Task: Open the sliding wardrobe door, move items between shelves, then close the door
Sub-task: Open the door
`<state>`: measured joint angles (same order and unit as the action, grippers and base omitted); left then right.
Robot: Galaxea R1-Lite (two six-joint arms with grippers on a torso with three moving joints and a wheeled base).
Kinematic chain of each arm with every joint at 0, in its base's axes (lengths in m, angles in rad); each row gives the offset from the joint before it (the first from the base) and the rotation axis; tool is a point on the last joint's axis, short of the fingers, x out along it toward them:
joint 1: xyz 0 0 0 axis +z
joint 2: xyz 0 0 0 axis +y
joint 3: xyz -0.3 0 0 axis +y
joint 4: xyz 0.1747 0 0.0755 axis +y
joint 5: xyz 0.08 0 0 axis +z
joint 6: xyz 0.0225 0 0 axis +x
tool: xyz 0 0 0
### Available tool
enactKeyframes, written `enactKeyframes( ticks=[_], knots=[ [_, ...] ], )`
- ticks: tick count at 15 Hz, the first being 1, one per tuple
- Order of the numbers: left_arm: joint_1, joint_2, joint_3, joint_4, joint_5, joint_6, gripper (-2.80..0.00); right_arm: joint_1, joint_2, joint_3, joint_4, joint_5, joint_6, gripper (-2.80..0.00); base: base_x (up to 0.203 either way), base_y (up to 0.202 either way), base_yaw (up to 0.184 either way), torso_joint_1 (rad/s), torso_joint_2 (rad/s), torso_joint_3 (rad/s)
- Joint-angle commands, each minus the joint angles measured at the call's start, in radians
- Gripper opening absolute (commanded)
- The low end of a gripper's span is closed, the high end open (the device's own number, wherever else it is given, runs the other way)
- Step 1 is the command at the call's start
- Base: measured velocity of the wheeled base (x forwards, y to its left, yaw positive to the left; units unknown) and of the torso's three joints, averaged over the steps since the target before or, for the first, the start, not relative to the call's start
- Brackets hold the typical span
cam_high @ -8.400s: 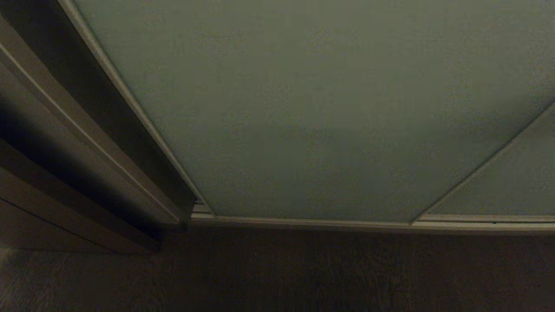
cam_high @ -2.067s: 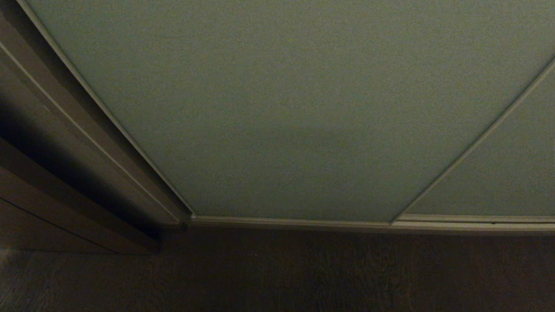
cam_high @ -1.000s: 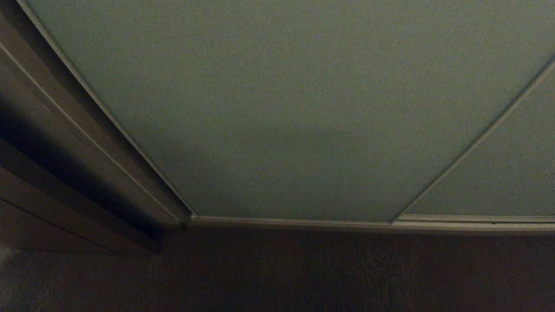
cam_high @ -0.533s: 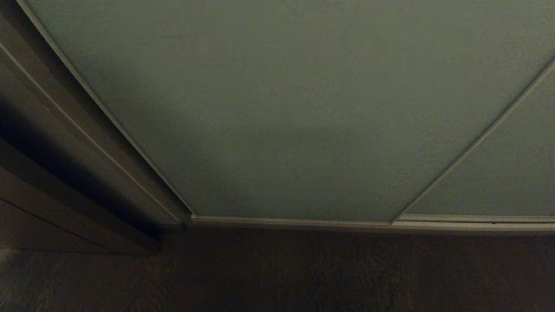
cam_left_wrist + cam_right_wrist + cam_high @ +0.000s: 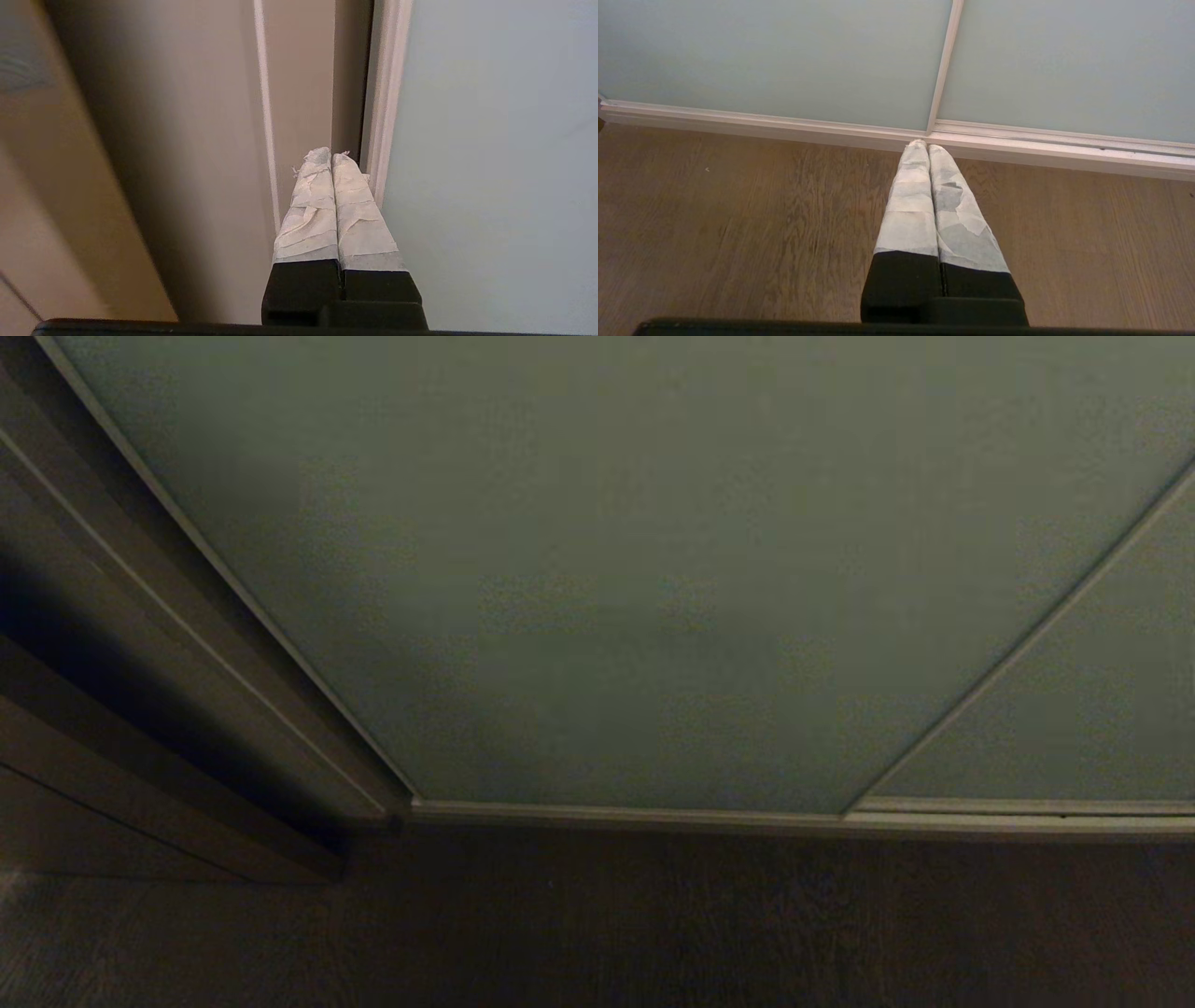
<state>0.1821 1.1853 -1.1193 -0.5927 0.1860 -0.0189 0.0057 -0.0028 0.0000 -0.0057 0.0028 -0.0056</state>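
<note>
The sliding wardrobe door [image 5: 653,569] stands closed against the dark brown frame [image 5: 299,93] on the left. The left tool [image 5: 331,155], fingers pressed together, points at the seam beside the door's silvery edge [image 5: 385,93]. The door has just been slid leftward shut, so no need to push rightward. The right tool [image 5: 927,145], also pressed together, hangs parked over the floor [image 5: 738,210].

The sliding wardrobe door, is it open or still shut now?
Shut. The sliding wardrobe door covers the whole opening; no shelf shows. In the left wrist view its frame edge stands close beside the dark brown frame.
</note>
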Motion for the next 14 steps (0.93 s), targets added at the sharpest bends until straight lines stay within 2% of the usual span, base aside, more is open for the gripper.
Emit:
enactKeyframes(
  ticks=[1, 2, 4, 5, 9, 14],
  knots=[
    [0.003, 0.064, -0.055, 0.011, 0.000, -0.005, -2.80, 0.000, 0.000, 0.000, 0.000, 0.000, -0.002, -2.80, 0.000, 0.000, 0.000, 0.000, 0.00, 0.000],
    [0.003, 0.081, -0.076, 0.013, -0.004, -0.005, -2.80, 0.000, 0.000, 0.000, 0.000, 0.000, -0.001, -2.80, 0.000, 0.000, 0.000, 0.000, 0.00, 0.000],
    [0.003, 0.108, -0.091, 0.014, -0.067, -0.005, -2.80, 0.000, 0.000, 0.000, 0.000, 0.000, -0.001, -2.80, 0.000, 0.000, 0.000, 0.000, 0.00, 0.000],
    [0.003, 0.121, -0.108, 0.014, -0.076, -0.004, -2.80, 0.000, 0.000, 0.000, 0.000, 0.000, -0.001, -2.80, 0.000, 0.000, 0.000, 0.000, 0.00, 0.000],
    [0.003, 0.183, -0.230, 0.014, -0.071, -0.003, -2.80, 0.000, 0.000, -0.001, 0.000, 0.000, -0.002, -2.80, 0.000, 0.000, 0.000, 0.000, 0.00, 0.000],
    [0.003, 0.235, -0.287, 0.004, -0.067, -0.001, -2.80, 0.000, 0.000, -0.001, 0.000, 0.000, -0.001, -2.80, 0.000, 0.000, 0.000, 0.000, 0.00, 0.000]
  ],
)
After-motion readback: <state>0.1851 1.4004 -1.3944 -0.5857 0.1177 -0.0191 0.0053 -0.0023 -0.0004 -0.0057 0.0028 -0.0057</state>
